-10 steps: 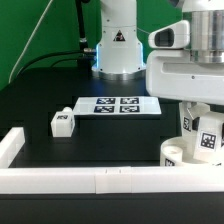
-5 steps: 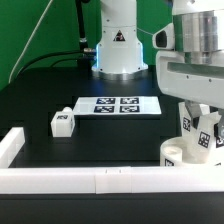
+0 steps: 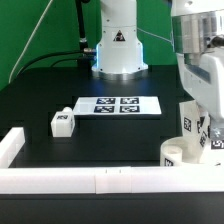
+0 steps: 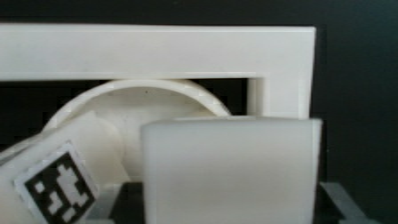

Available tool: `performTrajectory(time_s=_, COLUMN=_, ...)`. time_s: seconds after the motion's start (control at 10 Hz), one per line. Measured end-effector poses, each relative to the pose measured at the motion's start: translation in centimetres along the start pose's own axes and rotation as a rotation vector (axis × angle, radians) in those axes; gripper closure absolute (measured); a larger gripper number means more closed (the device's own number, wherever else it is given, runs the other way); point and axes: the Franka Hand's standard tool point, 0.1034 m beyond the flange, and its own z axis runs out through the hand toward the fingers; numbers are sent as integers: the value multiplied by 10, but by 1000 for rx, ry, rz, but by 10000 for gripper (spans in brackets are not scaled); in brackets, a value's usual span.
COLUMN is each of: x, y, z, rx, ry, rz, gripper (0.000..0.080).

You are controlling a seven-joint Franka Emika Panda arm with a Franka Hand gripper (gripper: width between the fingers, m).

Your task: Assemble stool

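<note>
Exterior view — hand (image 3: 204, 118) above seat (image 3: 177, 156) and upright leg (image 3: 188, 123) — clamped or apart, unclear.

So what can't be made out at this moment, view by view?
- Exterior view: whether the gripper is open or shut; it merges with the white tagged legs at the right edge.
- Exterior view: the seat, partly cut off by the frame and covered by the arm.
- Wrist view: blurred white block, leg or gripper part unclear.

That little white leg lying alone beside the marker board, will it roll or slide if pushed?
The loose leg looks blocky with flat faces, so it would probably slide, not roll. It seems rigid plastic, likely stiff. Small, so probably light and quick to skid on the table.
</note>
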Motion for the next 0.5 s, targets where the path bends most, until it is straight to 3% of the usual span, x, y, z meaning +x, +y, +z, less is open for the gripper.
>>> performTrajectory(time_s=0.2, x=0, y=-2, z=0, rx=6, ry=-31, rz=287, gripper=462)
performTrajectory(time_s=0.3, x=-3, y=-2, z=1, rx=20, ry=-49, rz=476, gripper=462)
performTrajectory(time_s=0.4, x=-7, y=-2, z=2, rx=50, ry=-69, rz=547, gripper=462)
performTrajectory(time_s=0.5, x=-7, y=-1, z=2, rx=64, ry=-73, rz=548, gripper=462)
